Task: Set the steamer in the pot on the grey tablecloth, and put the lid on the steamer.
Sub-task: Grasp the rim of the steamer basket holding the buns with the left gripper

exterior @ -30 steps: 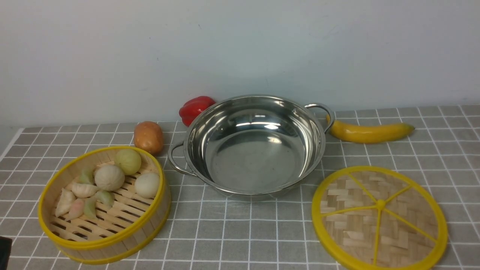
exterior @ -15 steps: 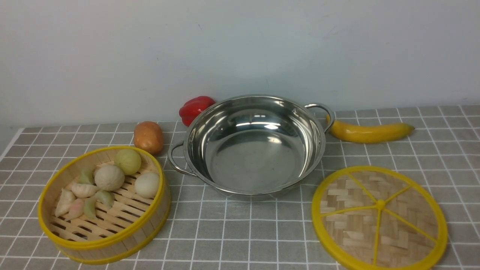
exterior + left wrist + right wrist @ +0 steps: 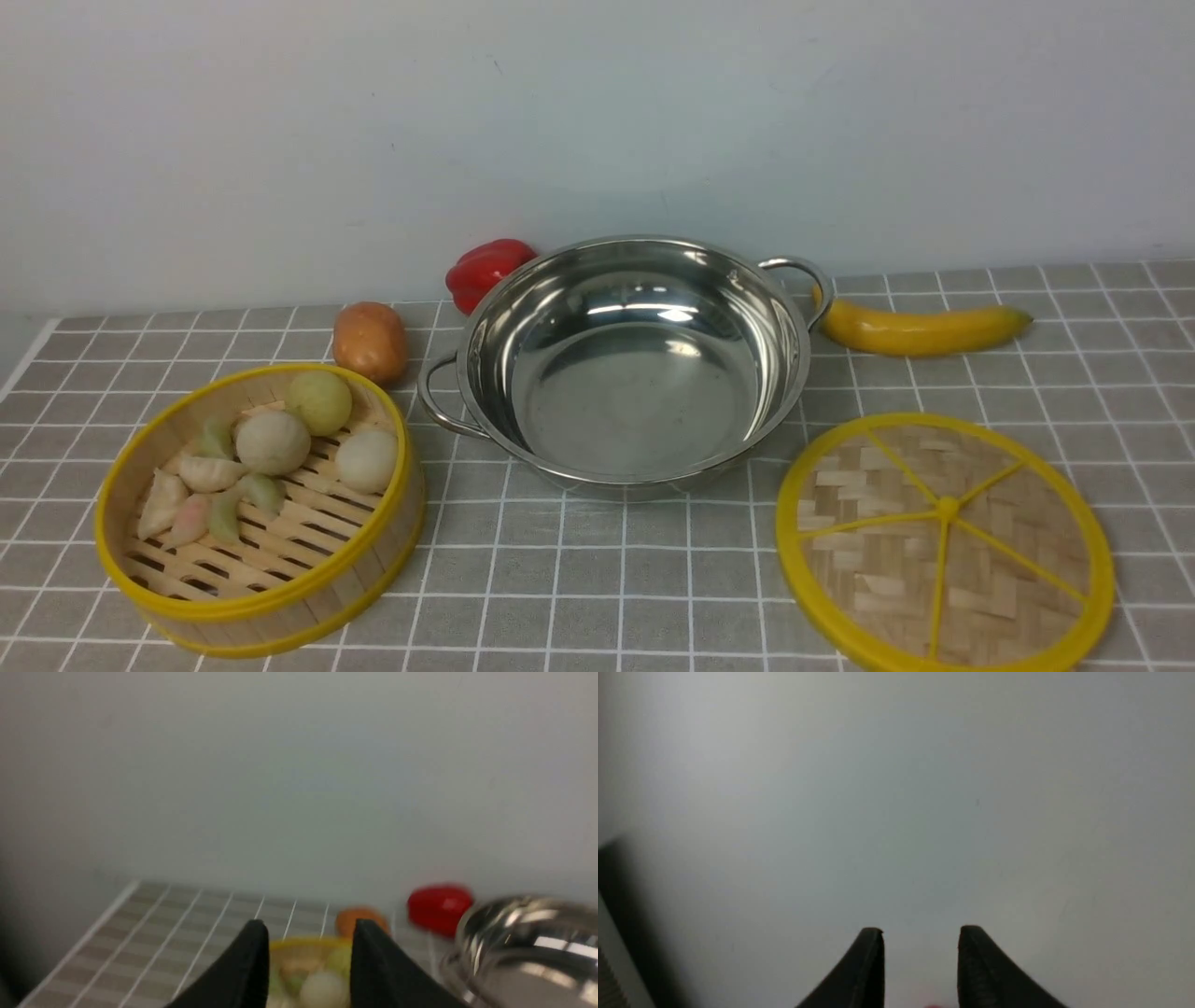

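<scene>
On the grey tablecloth (image 3: 597, 579) in front, your steamer (image 3: 308, 607) sits left of the pot (image 3: 635, 392), lid (image 3: 945, 541) right. Left wrist: left gripper (image 3: 309, 926), fingers spread, aims over the steamer. Right wrist: right gripper (image 3: 920, 931), fingers spread, faces the wall (image 3: 896, 788).

The pot (image 3: 635, 392) is gleaming as polished steel. Left of it, the steamer (image 3: 289, 546) is showing slatted bamboo under glossy yellow rims; right of it, the lid (image 3: 878, 560) is showing matt woven bamboo. The grey tablecloth (image 3: 597, 579) is looking matt.
</scene>
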